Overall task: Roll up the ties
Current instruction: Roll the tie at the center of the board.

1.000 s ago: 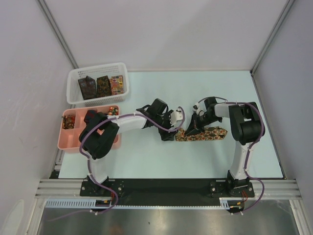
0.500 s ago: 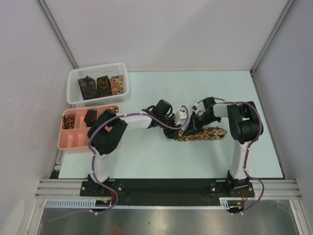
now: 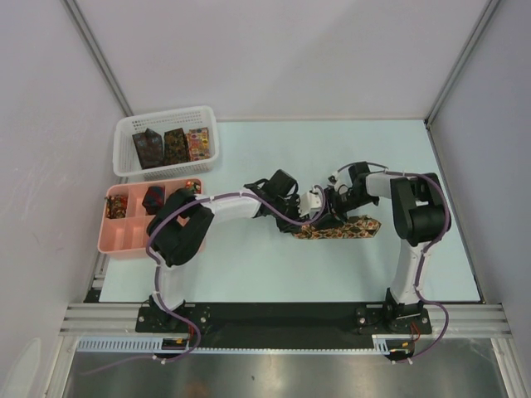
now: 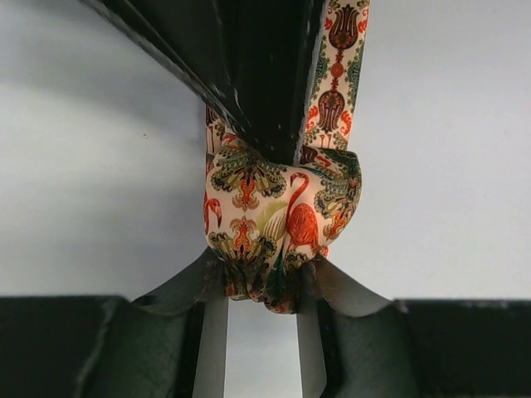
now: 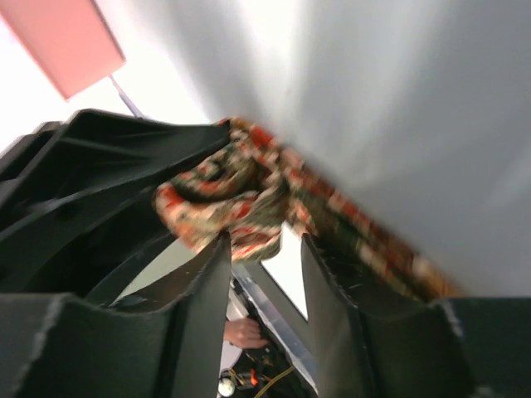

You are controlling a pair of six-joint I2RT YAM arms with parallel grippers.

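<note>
A floral red-and-gold tie [image 3: 344, 227] lies as a folded strip on the table between the two arms, its left end rolled up. In the left wrist view that rolled end [image 4: 274, 207] bulges out above my left gripper [image 4: 264, 286], which is shut on its lower part. A black finger of the other arm [image 4: 257, 75] sits just behind the roll. My right gripper [image 5: 261, 249] stands open, and the roll [image 5: 216, 199] lies at its fingertips without being pinched. Seen from above, the left gripper [image 3: 296, 228] and the right gripper [image 3: 333, 207] meet at the roll.
A white mesh basket [image 3: 124, 157] at the back left holds three folded ties [image 3: 175, 146]. In front of it a pink compartment tray [image 3: 124, 240] holds small rolls [image 3: 153, 198]. The left arm stretches across the table's middle.
My left gripper has moved right onto the tie's rolled end and closed on it. My right gripper, shut a second ago, has opened and let the roll go.
</note>
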